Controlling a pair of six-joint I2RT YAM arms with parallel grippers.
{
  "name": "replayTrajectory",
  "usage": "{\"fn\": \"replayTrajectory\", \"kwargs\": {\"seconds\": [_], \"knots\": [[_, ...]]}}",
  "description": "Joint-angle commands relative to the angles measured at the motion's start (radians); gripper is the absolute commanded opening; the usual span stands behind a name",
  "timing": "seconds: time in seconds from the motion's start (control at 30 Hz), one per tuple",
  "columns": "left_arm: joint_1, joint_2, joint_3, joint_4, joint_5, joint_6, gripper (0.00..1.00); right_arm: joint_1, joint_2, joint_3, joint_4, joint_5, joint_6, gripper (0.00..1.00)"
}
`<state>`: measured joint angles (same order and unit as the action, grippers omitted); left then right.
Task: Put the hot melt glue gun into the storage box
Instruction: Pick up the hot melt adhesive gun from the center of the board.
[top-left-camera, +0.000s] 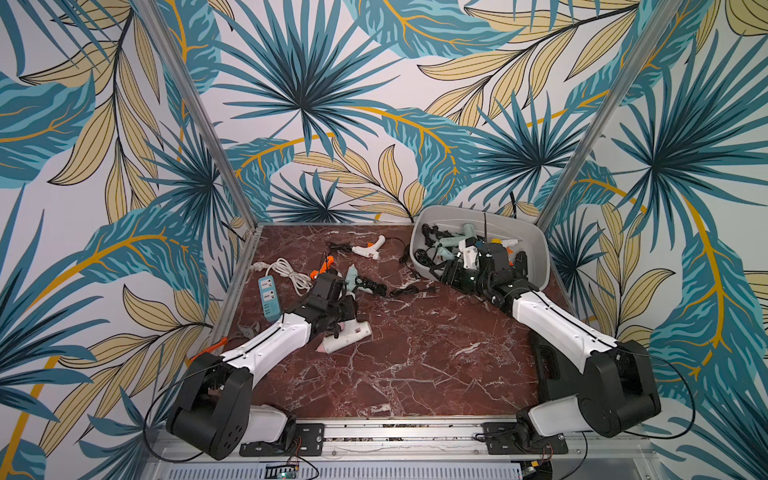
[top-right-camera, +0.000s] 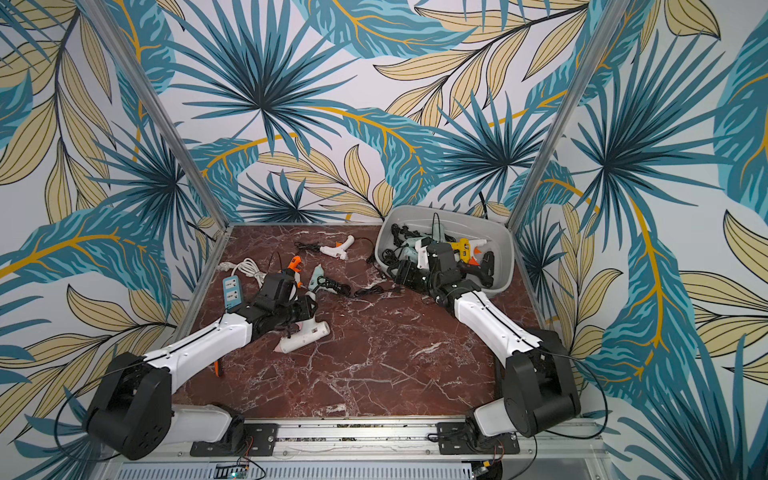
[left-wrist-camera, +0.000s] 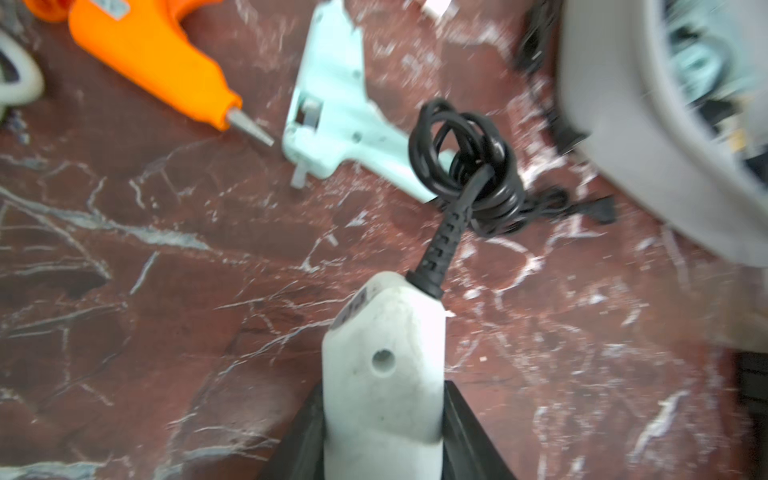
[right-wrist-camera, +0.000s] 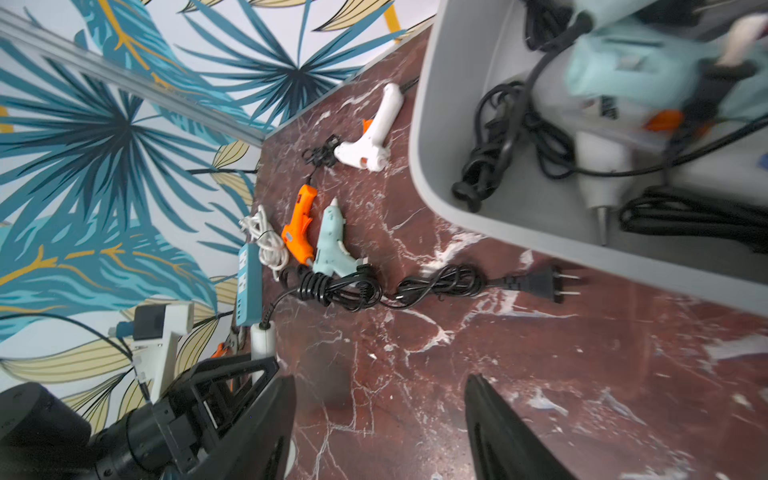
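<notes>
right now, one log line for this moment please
left tool: shut on large white glue gun handle | right tool: open, empty, beside storage box | status: not yet boxed

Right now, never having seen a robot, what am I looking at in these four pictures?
Two robot arms stand at a marble table. Two pictures look down from overhead, nearly alike; the other two come from cameras on each arm's wrist. The left gripper is closed on the handle of a large white glue gun. The right gripper is open and empty beside the grey storage box, which holds several glue guns. An orange gun, a blue gun, a small white gun and a power strip lie on the table.
</notes>
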<state>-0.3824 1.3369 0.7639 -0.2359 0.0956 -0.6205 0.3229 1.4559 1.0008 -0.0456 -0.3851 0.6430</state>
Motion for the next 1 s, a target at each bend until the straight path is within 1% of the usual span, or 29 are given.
{"fn": "replayTrajectory", "kwargs": {"seconds": [0.0, 0.17, 0.23, 0.33, 0.5, 0.67, 0.73, 0.8, 0.83, 0.87, 0.97], "knots": [[0.009, -0.043, -0.018, 0.142, 0.065, -0.096, 0.00, 0.071, 0.003, -0.039, 0.134, -0.046, -0.003, 0.68], [0.023, -0.065, -0.035, 0.288, 0.124, -0.214, 0.00, 0.201, -0.031, -0.094, 0.221, 0.040, -0.031, 0.73], [0.030, -0.065, -0.034, 0.336, 0.137, -0.249, 0.00, 0.236, -0.039, -0.113, 0.257, 0.055, -0.025, 0.74], [0.044, -0.063, -0.035, 0.419, 0.149, -0.297, 0.00, 0.265, -0.040, -0.130, 0.308, 0.054, 0.015, 0.75], [0.054, -0.046, -0.019, 0.530, 0.167, -0.336, 0.00, 0.277, -0.022, -0.126, 0.366, -0.003, 0.086, 0.77], [0.055, -0.028, -0.005, 0.629, 0.165, -0.337, 0.00, 0.277, 0.011, -0.119, 0.453, -0.050, 0.203, 0.81], [0.055, -0.024, -0.008, 0.686, 0.164, -0.316, 0.00, 0.277, 0.030, -0.105, 0.496, -0.075, 0.279, 0.84], [0.054, -0.018, -0.011, 0.738, 0.158, -0.280, 0.00, 0.277, 0.052, -0.079, 0.497, -0.097, 0.335, 0.87], [0.055, -0.016, -0.015, 0.768, 0.153, -0.263, 0.00, 0.277, 0.061, -0.068, 0.508, -0.110, 0.364, 0.92], [0.056, -0.013, -0.019, 0.800, 0.150, -0.239, 0.00, 0.277, 0.068, -0.058, 0.502, -0.112, 0.386, 0.92], [0.055, 0.003, -0.031, 0.904, 0.143, -0.163, 0.00, 0.277, 0.084, -0.010, 0.405, -0.113, 0.422, 0.93]]}}
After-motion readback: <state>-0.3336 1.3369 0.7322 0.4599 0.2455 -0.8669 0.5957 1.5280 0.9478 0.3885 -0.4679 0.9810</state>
